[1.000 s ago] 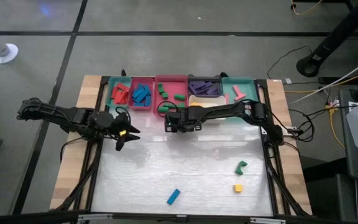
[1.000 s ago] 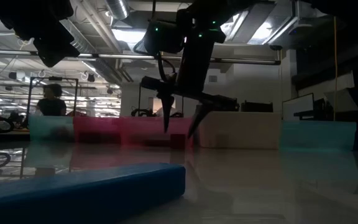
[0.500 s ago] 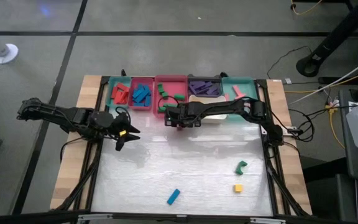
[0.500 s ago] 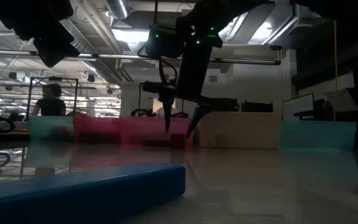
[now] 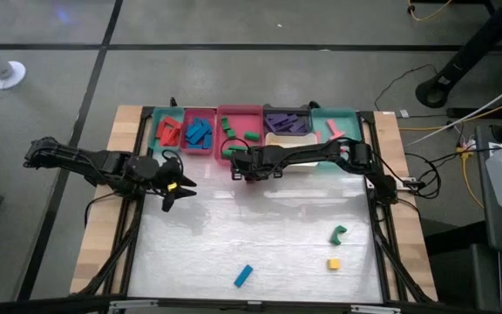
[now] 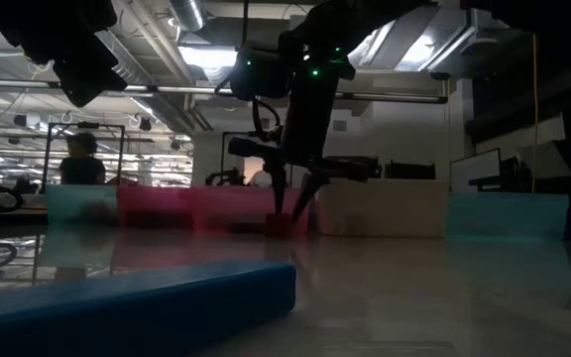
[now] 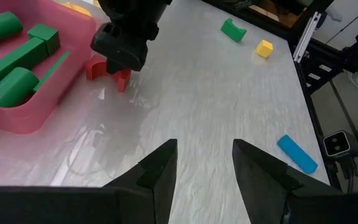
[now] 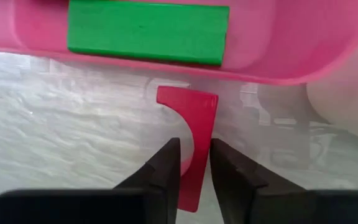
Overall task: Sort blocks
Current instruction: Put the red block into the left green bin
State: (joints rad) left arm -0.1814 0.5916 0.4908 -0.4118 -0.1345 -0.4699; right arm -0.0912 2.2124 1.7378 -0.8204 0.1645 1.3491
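Note:
A red arch-shaped block [image 8: 188, 102] lies on the table just in front of the pink tray [image 5: 238, 155] that holds green blocks [image 8: 145, 31]. My right gripper [image 5: 251, 172] is down over it, fingers pointing down at the table [image 6: 290, 213], and shut on it. My left gripper [image 5: 179, 187] waits open and empty over the table's left part. Its wrist view shows the right gripper [image 7: 122, 46] over the red block [image 7: 94, 68]. A green block [image 5: 338, 234], a yellow block [image 5: 333, 263] and a blue block [image 5: 244, 276] lie loose near the front. My right gripper pinches the middle of the red arch block [image 8: 197, 134] between its two fingers. One finger [image 8: 166, 165] sits in the arch's hollow and the other [image 8: 229, 168] is outside it. The fingers come from above, pointing down. The block lies on the table.
A row of trays stands along the far edge: teal with red blocks [image 5: 168, 131], pink with blue blocks [image 5: 199, 131], one with purple blocks [image 5: 286, 120], a white one [image 5: 288, 139], teal with a pink block [image 5: 334, 129]. A person [image 6: 82, 164] shows far behind the table.
My right gripper has come down onto the red block beside the pink tray, and its fingers have drawn closer together around the block. The block stays on the table.

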